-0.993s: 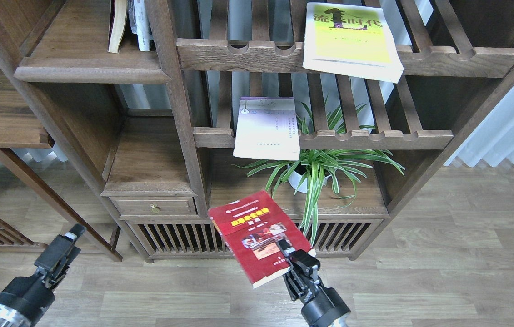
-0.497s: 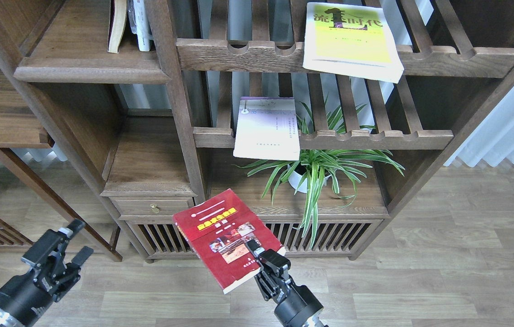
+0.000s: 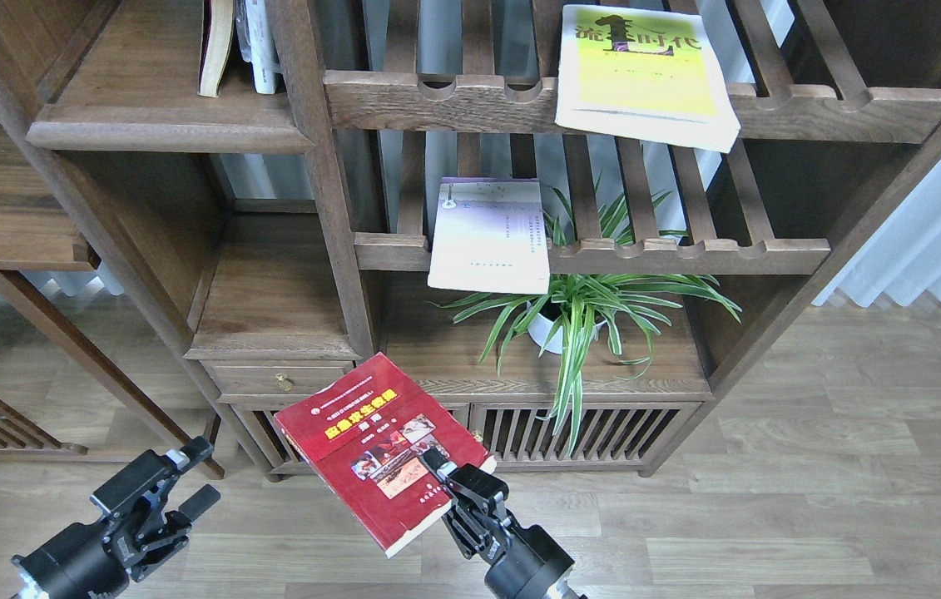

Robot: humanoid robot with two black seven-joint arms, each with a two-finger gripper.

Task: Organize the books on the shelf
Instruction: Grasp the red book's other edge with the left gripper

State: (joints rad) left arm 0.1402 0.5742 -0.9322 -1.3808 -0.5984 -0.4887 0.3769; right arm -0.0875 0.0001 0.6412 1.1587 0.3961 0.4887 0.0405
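Plant, drawer, racks and floor around the bookcase

A striped-leaf plant in a white pot stands under the lower slatted rack. A small drawer with a brass knob sits left of it. White curtains hang right, above the wooden floor.

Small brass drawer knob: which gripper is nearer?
Left. The left gripper sits below and left of the drawer knob; the right gripper, holding the red book, is farther off, below and right.
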